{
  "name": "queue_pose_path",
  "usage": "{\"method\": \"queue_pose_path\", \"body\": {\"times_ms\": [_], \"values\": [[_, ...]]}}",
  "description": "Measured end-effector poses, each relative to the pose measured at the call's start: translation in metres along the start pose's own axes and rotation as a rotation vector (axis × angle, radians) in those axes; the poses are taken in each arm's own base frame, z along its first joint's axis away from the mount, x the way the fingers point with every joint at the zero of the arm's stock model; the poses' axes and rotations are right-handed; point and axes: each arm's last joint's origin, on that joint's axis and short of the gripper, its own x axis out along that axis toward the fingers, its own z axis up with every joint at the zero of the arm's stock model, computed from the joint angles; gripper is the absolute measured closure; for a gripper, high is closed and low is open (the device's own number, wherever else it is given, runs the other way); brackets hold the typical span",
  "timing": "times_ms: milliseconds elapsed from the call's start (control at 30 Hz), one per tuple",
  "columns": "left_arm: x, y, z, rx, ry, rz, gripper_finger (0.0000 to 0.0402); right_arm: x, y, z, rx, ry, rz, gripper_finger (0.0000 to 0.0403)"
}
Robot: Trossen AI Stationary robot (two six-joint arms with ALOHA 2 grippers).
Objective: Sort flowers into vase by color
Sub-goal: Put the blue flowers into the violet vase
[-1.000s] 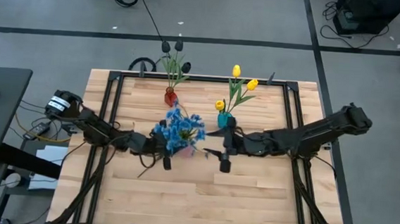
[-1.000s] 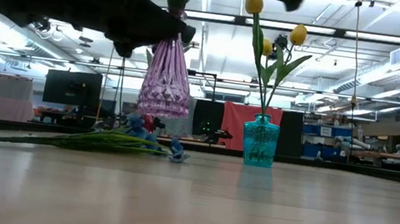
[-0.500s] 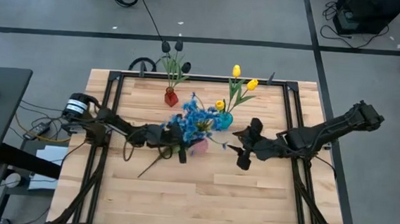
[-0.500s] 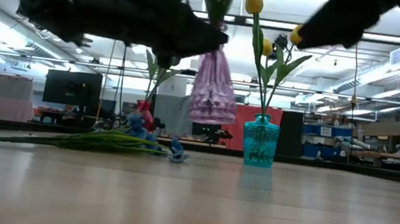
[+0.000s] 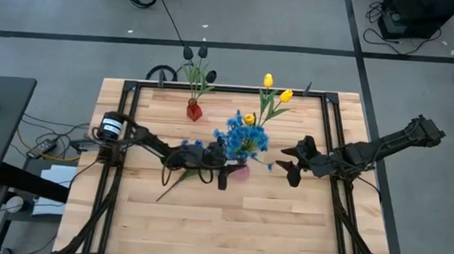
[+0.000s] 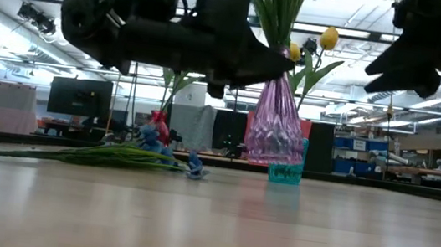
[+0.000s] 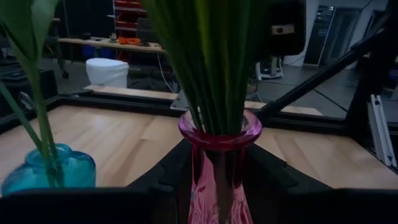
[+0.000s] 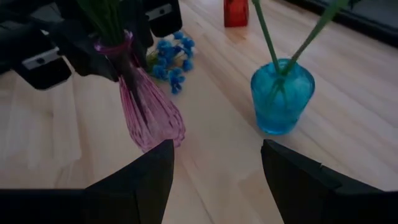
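Near the middle of the worktop, toward its far edge, we see the left gripper clasping the neck of the pink vase, which holds the blue flowers and hangs clear of the wood, just in front of the teal vase with its yellow tulips. The right gripper waits toward the right edge, jaws wide and empty. The red vase with dark tulips stands by the far edge, and one blue stem lies loose on the wood. We judge the risks thus: the carried vase may clip the teal one, or, set down tilted, may topple under its top-heavy bunch.
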Motion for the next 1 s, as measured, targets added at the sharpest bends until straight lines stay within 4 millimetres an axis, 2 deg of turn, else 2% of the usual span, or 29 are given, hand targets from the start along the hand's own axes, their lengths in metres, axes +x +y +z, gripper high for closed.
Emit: {"method": "queue_pose_path", "body": {"times_ms": [133,333,667,867,1000], "values": [[0.004,0.000,-0.010,0.003,0.027,-0.003,0.0284,0.002,-0.003,-0.006,0.018,0.013,0.002,0.0153],[0.004,0.000,-0.016,0.000,0.074,-0.004,0.0276,0.004,0.000,-0.006,0.019,0.006,0.036,0.0153],[0.001,-0.002,-0.015,0.051,0.106,-0.060,0.0188,0.004,0.002,-0.004,0.012,-0.007,0.060,0.0153],[-0.021,-0.001,0.001,0.050,0.162,-0.125,0.0177,0.004,0.002,-0.004,0.010,-0.004,0.064,0.0153],[-0.048,-0.001,0.008,-0.029,0.338,-0.174,0.0177,0.004,0.002,-0.004,0.011,-0.001,0.067,0.0153]]}}
